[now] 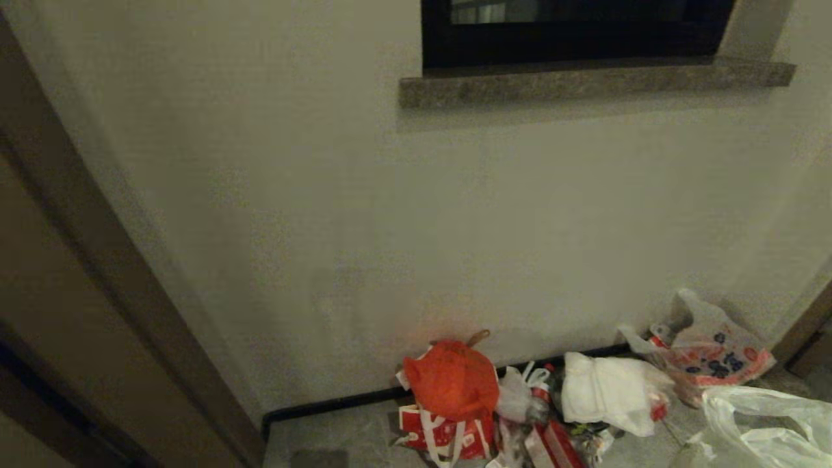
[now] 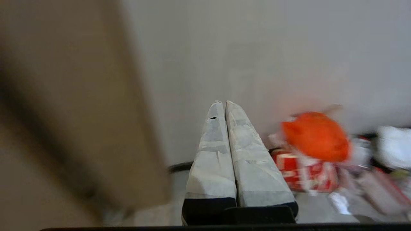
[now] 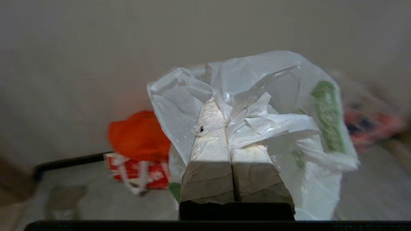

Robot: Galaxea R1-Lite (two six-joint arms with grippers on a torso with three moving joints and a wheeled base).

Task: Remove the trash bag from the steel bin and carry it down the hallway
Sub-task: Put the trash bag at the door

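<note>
While clamping the trash bag (image 3: pixel 257 106), the right gripper (image 3: pixel 221 106) points forward and tilted down.

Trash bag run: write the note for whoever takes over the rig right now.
Right hand: shut on the trash bag, pinching its gathered top; green wrappers show through the plastic. In the head view the trash bag sits at the lower right corner.
Left hand: shut, holding nothing.
The steel bin is in no view, so the bag is already out of it.
Ahead: a cream wall with a pile of rubbish at its foot, among it an orange-red bag and a white bag.
Left: probably set the bag down by the pile, then let go.
</note>
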